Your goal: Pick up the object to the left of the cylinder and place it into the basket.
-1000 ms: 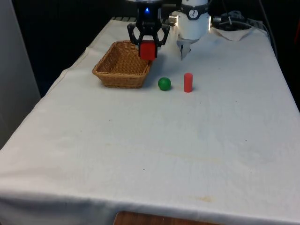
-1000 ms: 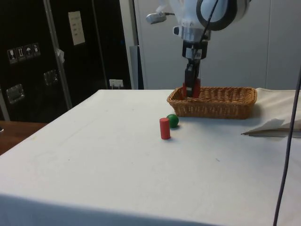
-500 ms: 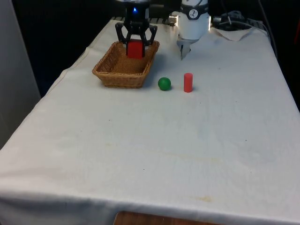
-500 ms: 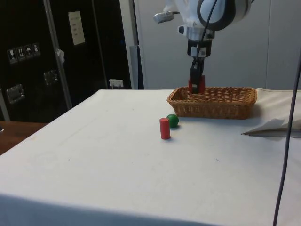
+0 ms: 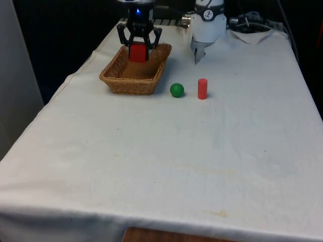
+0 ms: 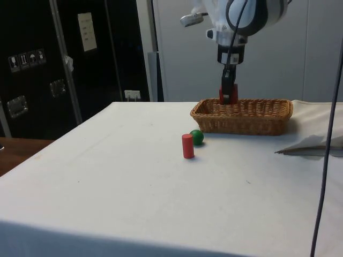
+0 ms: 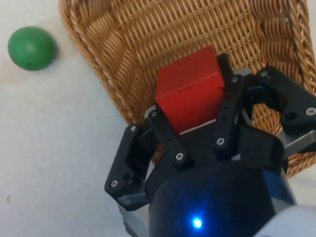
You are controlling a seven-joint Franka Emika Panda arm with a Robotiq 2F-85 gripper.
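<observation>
My gripper [image 5: 138,52] is shut on a red cube [image 5: 138,52] and holds it above the near half of the wicker basket [image 5: 132,80]. From the side, the gripper [image 6: 229,95] and red cube [image 6: 228,95] hang just over the basket [image 6: 244,119] rim. The wrist view has the red cube [image 7: 190,89] between the black fingers [image 7: 168,138], with the basket [image 7: 148,44] weave under it. A red cylinder [image 5: 202,88] stands upright on the cloth. A green ball [image 5: 176,90] lies beside it, on the front view's left, between cylinder and basket.
A crumpled white cloth [image 5: 252,35] lies at the table's far end on the front view's right. The green ball [image 7: 31,48] rests just outside the basket's corner. The red cylinder [image 6: 187,146] and green ball [image 6: 196,137] sit in front of the basket.
The gripper has carried the red cube towards the front view's left and away from the camera, from the basket's right rim to over its near half. Ball and cylinder have not moved.
</observation>
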